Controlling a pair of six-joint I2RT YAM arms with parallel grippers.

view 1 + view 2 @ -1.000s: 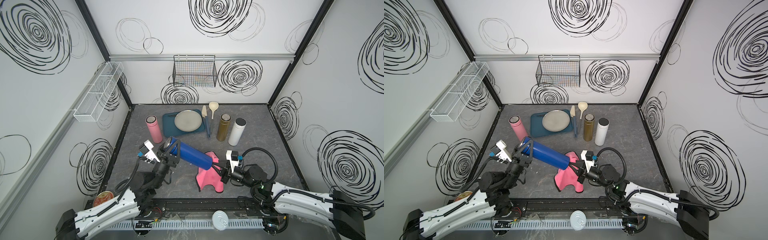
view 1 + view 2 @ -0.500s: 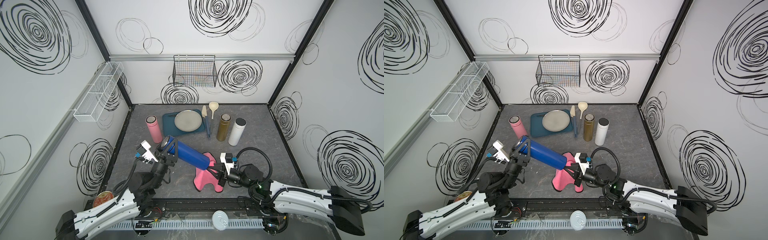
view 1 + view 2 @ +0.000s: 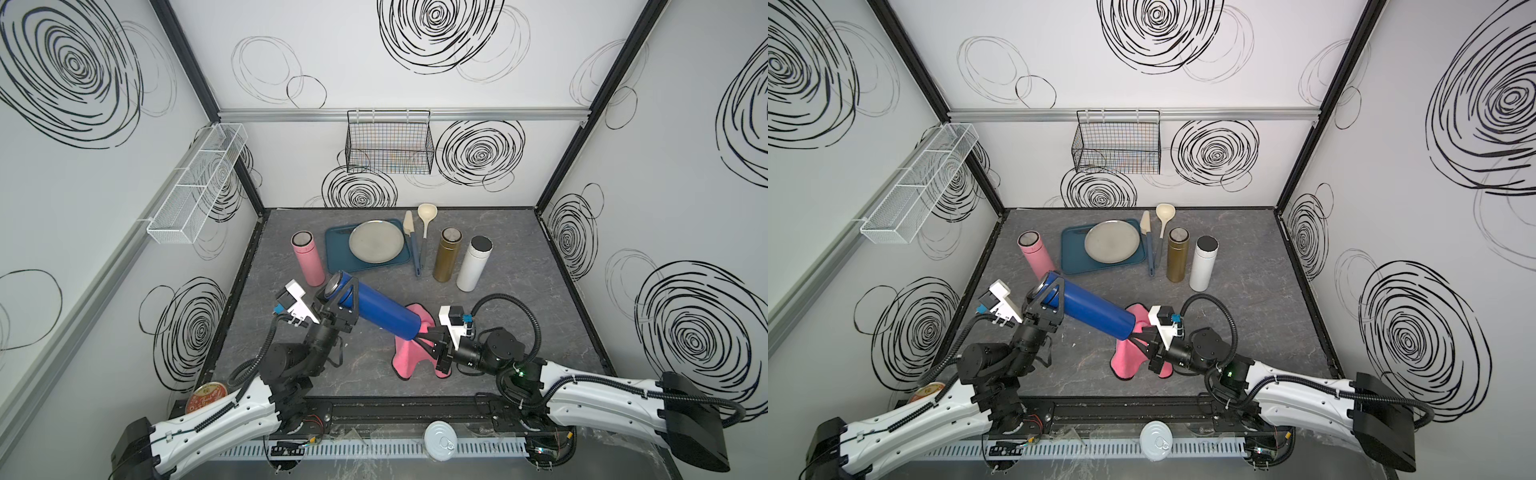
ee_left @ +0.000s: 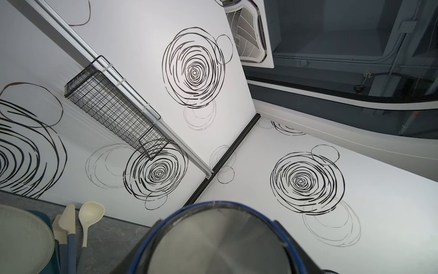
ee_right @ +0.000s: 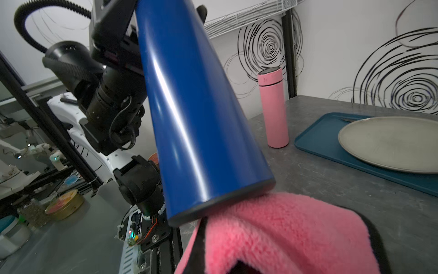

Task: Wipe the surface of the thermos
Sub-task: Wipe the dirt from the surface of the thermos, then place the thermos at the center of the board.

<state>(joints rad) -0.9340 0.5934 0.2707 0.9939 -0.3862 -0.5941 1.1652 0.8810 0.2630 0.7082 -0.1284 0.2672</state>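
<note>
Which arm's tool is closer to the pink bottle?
Left. The left tool grips the thermos just in front of the pink bottle; the right tool holds the cloth farther off.

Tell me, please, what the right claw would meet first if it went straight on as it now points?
Most likely the lower end of the blue thermos, just ahead of the right claw and its pink cloth.

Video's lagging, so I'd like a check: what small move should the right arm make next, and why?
Probably slide the right gripper and its pink cloth up the blue thermos toward the left gripper: the cloth touches only the bottom end.
</note>
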